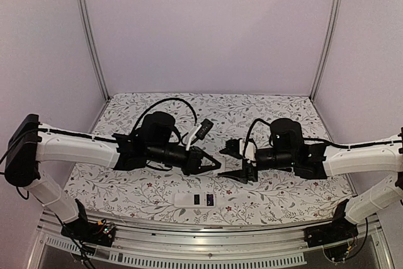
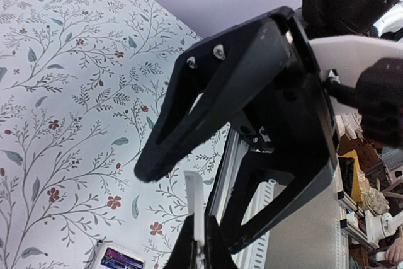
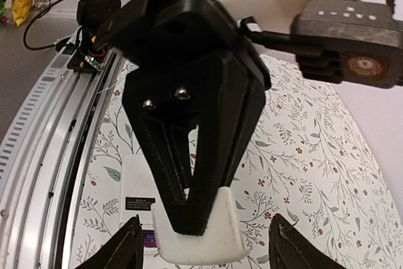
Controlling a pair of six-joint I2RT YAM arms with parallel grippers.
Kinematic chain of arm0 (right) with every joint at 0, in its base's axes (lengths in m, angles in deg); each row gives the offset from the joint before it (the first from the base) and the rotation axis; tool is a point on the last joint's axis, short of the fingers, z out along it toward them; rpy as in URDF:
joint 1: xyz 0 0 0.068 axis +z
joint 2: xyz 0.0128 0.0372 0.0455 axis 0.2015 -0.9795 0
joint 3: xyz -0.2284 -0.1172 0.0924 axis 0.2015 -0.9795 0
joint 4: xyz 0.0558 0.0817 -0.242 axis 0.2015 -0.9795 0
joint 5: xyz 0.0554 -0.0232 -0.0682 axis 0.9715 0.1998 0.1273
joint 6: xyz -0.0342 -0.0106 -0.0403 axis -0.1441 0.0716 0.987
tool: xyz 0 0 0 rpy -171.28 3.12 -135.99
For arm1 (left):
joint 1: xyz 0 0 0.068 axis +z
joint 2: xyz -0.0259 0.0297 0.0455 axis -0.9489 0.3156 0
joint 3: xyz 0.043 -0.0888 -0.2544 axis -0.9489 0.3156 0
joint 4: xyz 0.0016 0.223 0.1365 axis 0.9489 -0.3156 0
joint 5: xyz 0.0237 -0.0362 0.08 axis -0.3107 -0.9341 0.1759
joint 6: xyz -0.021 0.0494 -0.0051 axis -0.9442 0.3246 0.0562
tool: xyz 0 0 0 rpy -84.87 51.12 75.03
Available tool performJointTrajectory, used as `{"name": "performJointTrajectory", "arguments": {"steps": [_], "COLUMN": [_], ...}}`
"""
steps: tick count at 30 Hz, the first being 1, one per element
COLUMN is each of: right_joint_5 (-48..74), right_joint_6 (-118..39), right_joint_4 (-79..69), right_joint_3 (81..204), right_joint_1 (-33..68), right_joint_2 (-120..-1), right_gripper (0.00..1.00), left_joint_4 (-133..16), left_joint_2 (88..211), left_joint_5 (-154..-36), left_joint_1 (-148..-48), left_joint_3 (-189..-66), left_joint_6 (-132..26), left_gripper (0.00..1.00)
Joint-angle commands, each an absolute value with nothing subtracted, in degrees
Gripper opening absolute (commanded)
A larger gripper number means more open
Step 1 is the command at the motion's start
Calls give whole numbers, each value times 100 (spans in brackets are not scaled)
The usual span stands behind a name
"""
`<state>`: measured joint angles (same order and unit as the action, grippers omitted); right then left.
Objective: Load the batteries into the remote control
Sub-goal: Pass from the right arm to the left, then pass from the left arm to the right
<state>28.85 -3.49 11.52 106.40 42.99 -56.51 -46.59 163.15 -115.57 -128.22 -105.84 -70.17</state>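
The remote control (image 1: 194, 200) lies white back up near the table's front edge, its battery bay open. The batteries (image 1: 203, 200) show as one dark purple shape inside it. The remote also shows in the left wrist view (image 2: 118, 260) and in the right wrist view (image 3: 135, 181). My left gripper (image 1: 216, 167) is shut on a thin white cover piece (image 3: 201, 234), held above the table; this piece is edge-on in the left wrist view (image 2: 193, 196). My right gripper (image 1: 235, 174) is open, its fingertips (image 3: 126, 244) on either side of that cover without touching it.
The floral tablecloth (image 1: 252, 108) covers the table. A metal rail (image 1: 208, 240) runs along the near edge, just below the remote. Both arms meet at mid-table, nose to nose.
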Motion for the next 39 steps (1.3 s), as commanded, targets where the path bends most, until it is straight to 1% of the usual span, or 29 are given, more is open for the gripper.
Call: {"name": "performJointTrajectory", "arguments": {"steps": [1, 5, 7, 9, 12, 16, 19, 21, 27, 33, 36, 39], "right_joint_5": [2838, 2794, 2699, 2792, 2967, 3072, 3201, 3269, 3307, 3312, 3443, 3493], "right_joint_6": [-1774, -2955, -3697, -4412, -4909, -5488, -5618, -5631, -5608, -5533, -5454, -5399], "right_joint_4": [966, 752, 782, 821, 922, 1527, 1799, 1805, 1932, 2032, 2109, 2128], "right_joint_3": [10662, 10581, 10509, 10480, 10484, 10251, 10158, 10201, 10218, 10190, 10217, 10208], "right_joint_1": [4221, 4208, 4200, 4169, 4164, 4164, 4164, 4164, 4164, 4164, 4164, 4164], "right_joint_2": [-5113, -4798, -4727, -4740, -4880, -4922, -4972, -5059, -5300, -5434, -5434, -5406], "right_gripper": [69, 69, 67, 63, 56, 49, 37, 32, 29, 29, 23, 20], "left_joint_4": [-4525, -4322, -4270, -4240, -4211, -4174, -4161, -4152, -4064, -4090, -4081, -4081], "left_joint_2": [16021, 15963, 15955, 15959, 15925, 15872, 15849, 15819, 15733, 15717, 15723, 15734], "left_joint_5": [-11285, -11269, -11279, -11283, -11267, -11267, -11276, -11289, -11295, -11322, -11332, -11347], "left_joint_1": [-12825, -12835, -12844, -12865, -12896, -12925, -12942, -12945, -13008, -13065, -13092, -13104], "left_joint_3": [-10419, -10327, -10318, -10318, -10311, -10246, -10220, -10213, -10165, -10205, -10214, -10221], "left_joint_6": [-6593, -6546, -6520, -6479, -6439, -6429, -6431, -6439, -6410, -6408, -6393, -6381], "left_gripper": [0, 0, 0, 0, 0, 0, 0, 0, 0, 0, 0, 0]}}
